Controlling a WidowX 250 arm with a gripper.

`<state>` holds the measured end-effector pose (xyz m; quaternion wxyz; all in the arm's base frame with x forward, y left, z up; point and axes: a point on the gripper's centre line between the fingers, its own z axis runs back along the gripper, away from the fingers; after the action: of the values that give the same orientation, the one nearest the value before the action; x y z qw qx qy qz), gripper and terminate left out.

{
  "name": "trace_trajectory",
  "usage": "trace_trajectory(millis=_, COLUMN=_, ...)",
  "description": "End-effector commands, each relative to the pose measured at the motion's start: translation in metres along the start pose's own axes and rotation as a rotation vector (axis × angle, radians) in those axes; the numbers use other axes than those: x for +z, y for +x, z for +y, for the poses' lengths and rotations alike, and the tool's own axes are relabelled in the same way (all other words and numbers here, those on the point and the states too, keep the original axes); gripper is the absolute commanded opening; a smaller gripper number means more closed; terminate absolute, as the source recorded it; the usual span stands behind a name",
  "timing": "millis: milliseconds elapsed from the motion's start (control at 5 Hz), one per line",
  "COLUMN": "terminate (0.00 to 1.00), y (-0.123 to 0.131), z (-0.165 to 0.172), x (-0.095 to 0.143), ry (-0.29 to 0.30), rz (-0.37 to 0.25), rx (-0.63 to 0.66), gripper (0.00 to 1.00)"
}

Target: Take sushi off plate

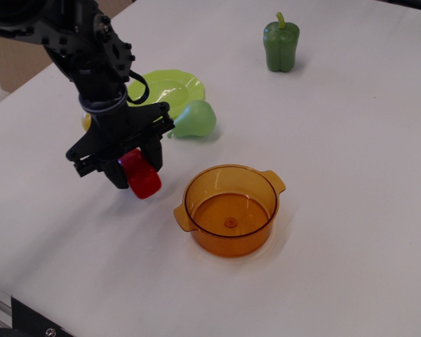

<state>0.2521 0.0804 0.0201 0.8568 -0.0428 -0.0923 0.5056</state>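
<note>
The sushi (142, 175) is a glossy red piece held between my black gripper's (136, 168) fingers, just above the white table, left of the orange pot. The gripper is shut on it; its white base is hidden. The lime-green plate (170, 89) lies behind the gripper, bare on top, partly hidden by the arm. The gripper is in front of the plate, off its rim.
An orange translucent two-handled pot (231, 209) stands right of the gripper. A green pear (194, 120) lies by the plate's front right rim. A yellow lemon (88, 121) peeks out behind the arm. A green bell pepper (281, 45) stands at the back.
</note>
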Motion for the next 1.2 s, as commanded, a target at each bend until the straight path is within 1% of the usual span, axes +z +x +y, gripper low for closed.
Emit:
trace_trajectory(millis=0, terminate=0.00, y=0.008, z=0.002, x=0.011, ry=-0.023, rz=0.004, rx=-0.007, gripper=1.00)
trace_trajectory(millis=200, terminate=0.00, y=0.006, z=0.002, x=0.028, ry=-0.034, rz=-0.013, rx=-0.010, gripper=1.00)
trace_trajectory(millis=400, terminate=0.00, y=0.006, z=-0.002, x=0.056, ry=-0.051, rz=-0.039, rx=0.001, gripper=1.00)
trace_trajectory(millis=600, terminate=0.00, y=0.008, z=-0.011, x=0.082, ry=-0.104, rz=-0.055, rx=-0.045, gripper=1.00)
trace_trajectory(millis=800, terminate=0.00, y=0.007, z=-0.019, x=0.096, ry=-0.127, rz=-0.071, rx=-0.102, gripper=1.00)
trace_trajectory(millis=1000, terminate=0.00, y=0.007, z=-0.019, x=0.096, ry=-0.127, rz=-0.071, rx=-0.102, gripper=1.00)
